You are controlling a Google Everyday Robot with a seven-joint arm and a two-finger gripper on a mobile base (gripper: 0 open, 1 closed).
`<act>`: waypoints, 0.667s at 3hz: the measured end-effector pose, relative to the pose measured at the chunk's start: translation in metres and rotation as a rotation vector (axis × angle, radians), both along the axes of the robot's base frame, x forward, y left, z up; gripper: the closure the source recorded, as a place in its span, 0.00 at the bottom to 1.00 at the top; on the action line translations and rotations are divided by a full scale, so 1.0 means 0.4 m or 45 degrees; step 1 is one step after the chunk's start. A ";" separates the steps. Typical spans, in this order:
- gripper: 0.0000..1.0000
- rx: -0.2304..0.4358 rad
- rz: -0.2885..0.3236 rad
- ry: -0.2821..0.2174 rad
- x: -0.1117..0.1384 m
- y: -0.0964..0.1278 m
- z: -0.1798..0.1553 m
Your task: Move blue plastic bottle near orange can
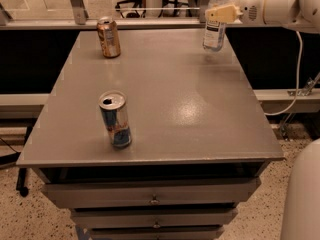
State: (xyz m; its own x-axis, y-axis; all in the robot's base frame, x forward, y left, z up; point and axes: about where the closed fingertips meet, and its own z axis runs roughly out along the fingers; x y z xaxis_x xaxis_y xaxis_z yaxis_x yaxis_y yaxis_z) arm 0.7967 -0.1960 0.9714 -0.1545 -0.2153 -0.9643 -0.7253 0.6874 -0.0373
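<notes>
The blue plastic bottle (pixel 215 29), clear with a white cap and a label, is at the table's far right corner, its base a little above the tabletop. My gripper (pixel 220 13) comes in from the right on a white arm and is shut on the bottle's upper half, with pale fingers (pixel 226 12) across it. The orange can (pixel 108 37) stands upright at the far left of the table, well apart from the bottle.
A blue-and-silver can (pixel 115 119) with red marks stands open-topped near the front left of the grey table (pixel 200 114). Drawers sit under the tabletop. A rail and chair legs lie behind the far edge. A white robot part (pixel 302 199) is at the lower right.
</notes>
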 end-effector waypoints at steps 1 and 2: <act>1.00 -0.043 0.019 -0.108 -0.055 0.009 0.120; 1.00 -0.037 0.029 -0.106 -0.051 0.023 0.115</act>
